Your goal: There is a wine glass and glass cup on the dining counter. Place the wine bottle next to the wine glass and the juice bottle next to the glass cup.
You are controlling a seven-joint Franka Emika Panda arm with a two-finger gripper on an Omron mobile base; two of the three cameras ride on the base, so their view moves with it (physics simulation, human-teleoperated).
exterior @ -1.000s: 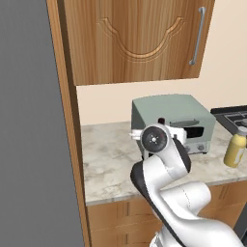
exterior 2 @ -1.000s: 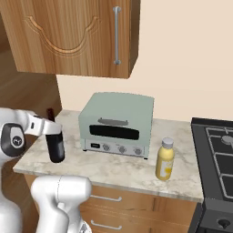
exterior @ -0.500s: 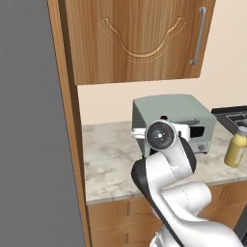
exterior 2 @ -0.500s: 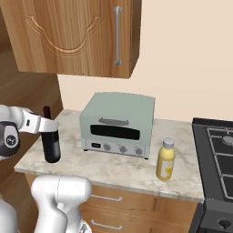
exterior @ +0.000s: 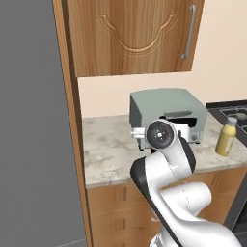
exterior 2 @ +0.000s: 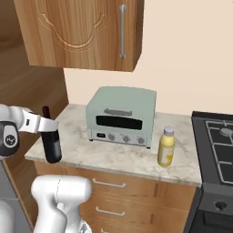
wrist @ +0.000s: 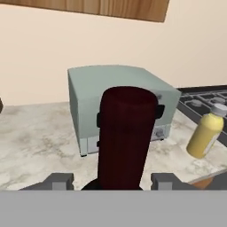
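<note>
Wine bottle (wrist: 126, 137) base cut off (hand view).

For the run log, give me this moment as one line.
gripper: astride wine bottle neck, holding it | wine bottle: upright, lifted off worktop, left of toaster oven | juice bottle: right of oven, untouched

Ahead of me ran a marbled beige stone counter (exterior 2: 123, 157) on wooden base cabinets with slim metal drawer handles (exterior 2: 109, 184). A boxy grey-green toaster oven (exterior 2: 122, 116) stood on it against a plain cream wall (exterior 2: 182, 59). Above hung a brown wooden wall cabinet (exterior 2: 82, 32), its door carved with a curved line and fitted with a vertical metal handle (exterior 2: 122, 31). To my right sat a black gas stove (exterior 2: 217, 150); to my left, a tall wooden side panel (exterior: 72, 120) and a flat grey surface (exterior: 34, 120) beside it. The light was even and soft.
</note>
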